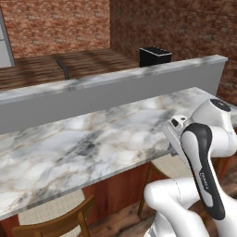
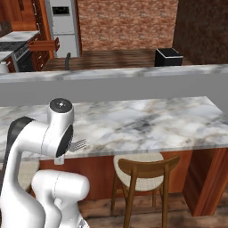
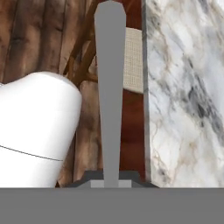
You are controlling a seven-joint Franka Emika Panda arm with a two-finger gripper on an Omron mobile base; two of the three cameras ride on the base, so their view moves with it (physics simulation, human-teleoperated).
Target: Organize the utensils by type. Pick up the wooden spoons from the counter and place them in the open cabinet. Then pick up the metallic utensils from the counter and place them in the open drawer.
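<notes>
My gripper (image 3: pixel 110 181) is shut on a metallic utensil, a silver-grey fork. Its flat handle (image 3: pixel 109 87) runs straight up the hand view from between the fingertips. In the right base view the fork's tines (image 2: pixel 79 144) poke out from behind my wrist, just off the counter's front edge. The fork hangs beside the white marble counter (image 3: pixel 188 87), over the wood floor and a stool. The counter top (image 1: pixel 83 143) (image 2: pixel 142 118) is bare marble where it shows.
A grey raised ledge (image 1: pixel 106 95) runs along the counter's back. Wooden stools with woven seats (image 2: pixel 140 167) (image 1: pixel 51 215) stand under its front edge. Beyond are a black bin (image 2: pixel 168 57), a fridge (image 2: pixel 62 22) and what looks like a pulled-out reddish-brown drawer (image 2: pixel 44 44).
</notes>
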